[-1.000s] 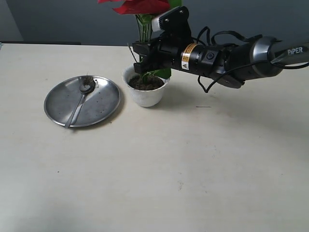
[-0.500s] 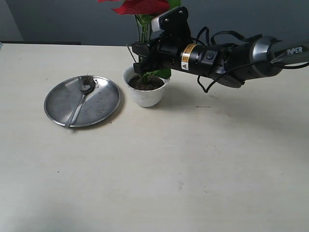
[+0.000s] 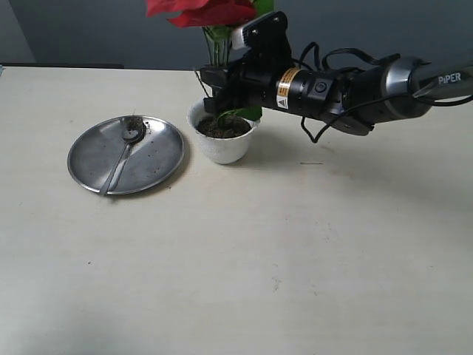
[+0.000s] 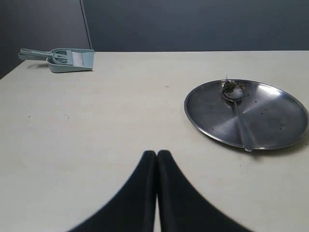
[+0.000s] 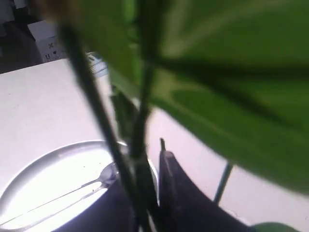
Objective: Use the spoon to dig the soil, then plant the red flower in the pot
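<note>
1. One landmark anchors your scene: the pot (image 3: 222, 139). Left of it sits the steel plate (image 3: 159, 159), and on the plate lies the spoon (image 3: 122, 159), with soil crumbs (image 3: 134, 123) at its bowl.
2. Your left gripper (image 4: 157, 159) has its fingers pressed together, empty, well away from the plate.
3. Soil (image 3: 222, 127) fills the pot, and the red flower (image 3: 203, 12) rises from it.
4. Just above the pot, your right gripper (image 3: 213, 90) is closed around the flower's stems (image 5: 140, 145).
</note>
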